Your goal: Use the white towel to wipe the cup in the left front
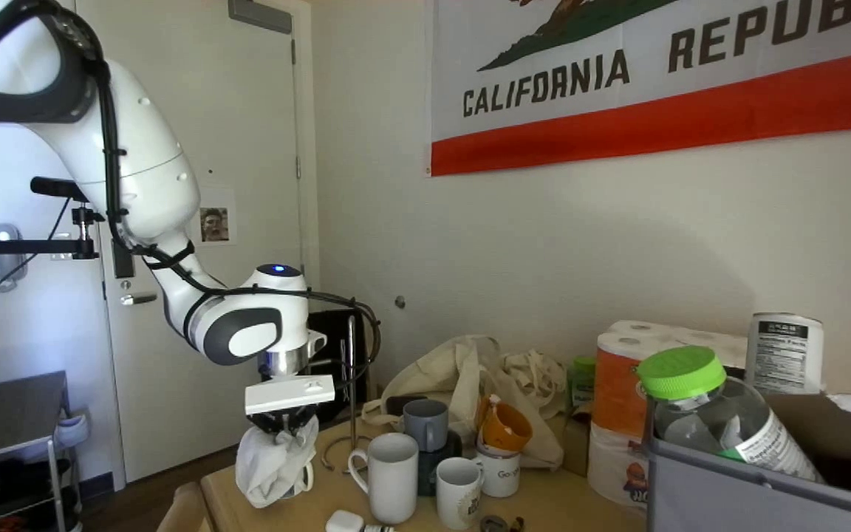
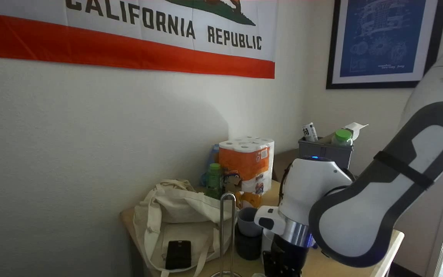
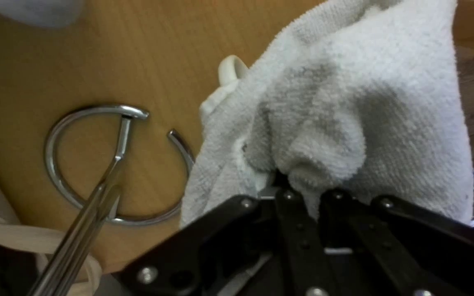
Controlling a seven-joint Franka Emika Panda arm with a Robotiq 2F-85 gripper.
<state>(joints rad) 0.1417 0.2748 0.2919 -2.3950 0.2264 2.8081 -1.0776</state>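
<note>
Just inside the counter's left edge, as an exterior view shows the counter (image 1: pixel 558 510), your end effector (image 1: pixel 285 427) points downward. In the wrist view its fingers (image 3: pixel 300 232) stand close together, and you have a fold of the white towel (image 1: pixel 270 467) pinched between them; the rest of the cloth hangs bunched below the tips. It covers most of a white cup (image 3: pixel 215 101) beside that same edge. You can see the cup's handle (image 3: pixel 228 72) poking out from under the towel, but you cannot tell whether any cloth reaches inside.

To the right of it, you have a metal stand (image 1: pixel 352 377), its open ring resting on the counter. Next come a tall white mug (image 1: pixel 392 484), a grey cup (image 1: pixel 425 425) set on a dark vessel (image 2: pixel 248 246), a printed mug (image 1: pixel 458 493), and an orange cup (image 1: pixel 508 428) tilted on another white mug (image 1: pixel 501 474). Behind them, along the wall-side edge, you see a canvas bag (image 1: pixel 425 380), then a pack of paper rolls (image 1: pixel 620 399). Farthest right is a grey bin (image 1: pixel 728 502).
</note>
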